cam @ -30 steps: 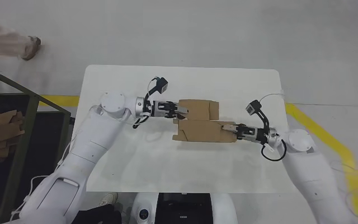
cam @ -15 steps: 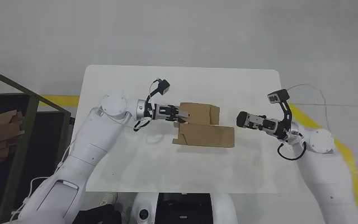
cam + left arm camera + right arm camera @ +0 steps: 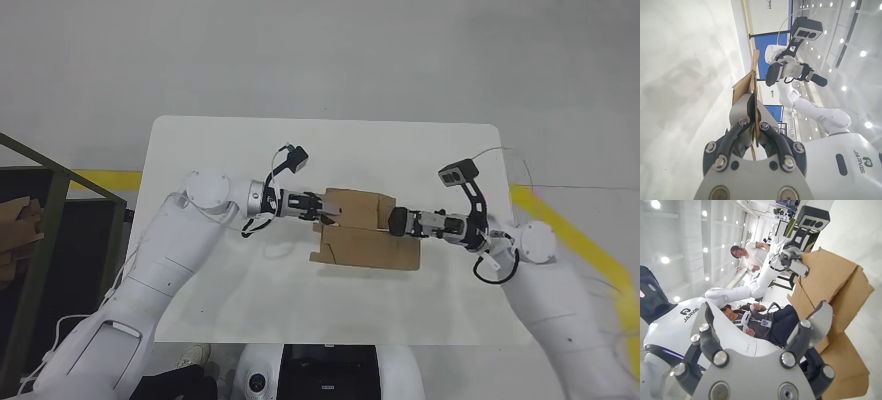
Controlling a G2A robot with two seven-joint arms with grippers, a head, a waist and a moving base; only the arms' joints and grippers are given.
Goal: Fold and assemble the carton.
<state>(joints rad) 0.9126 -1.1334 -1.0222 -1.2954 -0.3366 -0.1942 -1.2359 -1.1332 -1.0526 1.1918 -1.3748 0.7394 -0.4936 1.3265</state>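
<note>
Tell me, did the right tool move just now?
Yes. The right tool moved in toward the carton, farther from the side edge of the table.

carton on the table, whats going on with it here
A two-armed robot is working on a brown cardboard carton in the middle of the white table. The left gripper is shut on one edge of the carton. The right gripper is open at the opposite end, with one finger just above the cardboard. The carton is only partly folded, its panels at angles, and not yet a finished box.
</note>
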